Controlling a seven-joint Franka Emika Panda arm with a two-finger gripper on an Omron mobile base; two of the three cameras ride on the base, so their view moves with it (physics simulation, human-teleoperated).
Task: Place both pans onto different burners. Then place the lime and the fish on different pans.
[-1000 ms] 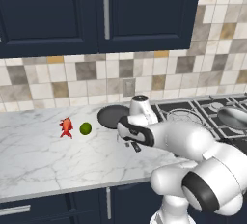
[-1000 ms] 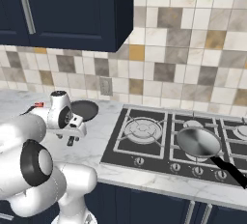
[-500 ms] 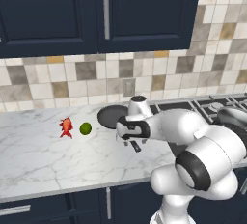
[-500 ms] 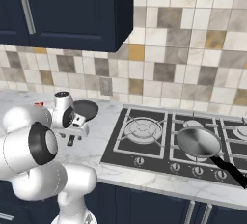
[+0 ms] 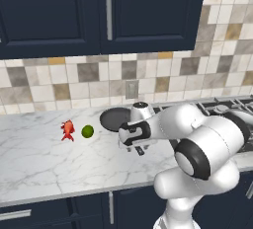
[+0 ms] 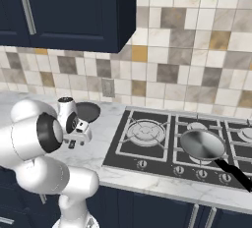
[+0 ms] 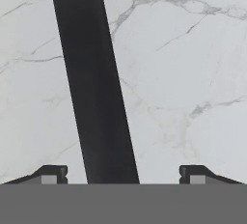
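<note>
Hand view gave the clearest look at the worry: the black pan's long handle (image 7: 94,83) ran up between the two finger tips (image 7: 53,174), which stood spread wide on either side of it and touched neither edge, so nothing was held yet. The handle lay nearer one tip than the other and at a slight slant to the jaws, and I judged that a closing pinch might catch it off-centre, letting the pan swing or slip out once lifted, since all the weight of the dish hangs out beyond the grip. From the left base view the gripper (image 5: 140,149) sat low over the marble counter (image 5: 44,166), just in front of the black pan (image 5: 114,118), whose dish rested on the counter near the tiled wall, not on the cooktop (image 6: 162,146). A dangling pan carried rightward could clip the edge of the cooktop, I thought, or come down tilted on a grate. The grey pan (image 6: 203,144) already sat on a burner with its handle pointing toward the front edge; setting the black one beside it risked a knock between the two. The lime (image 5: 87,131) and the red fish (image 5: 67,130) lay close together on the counter, left of the pan; a sideways swing of the pan could roll the lime away.
</note>
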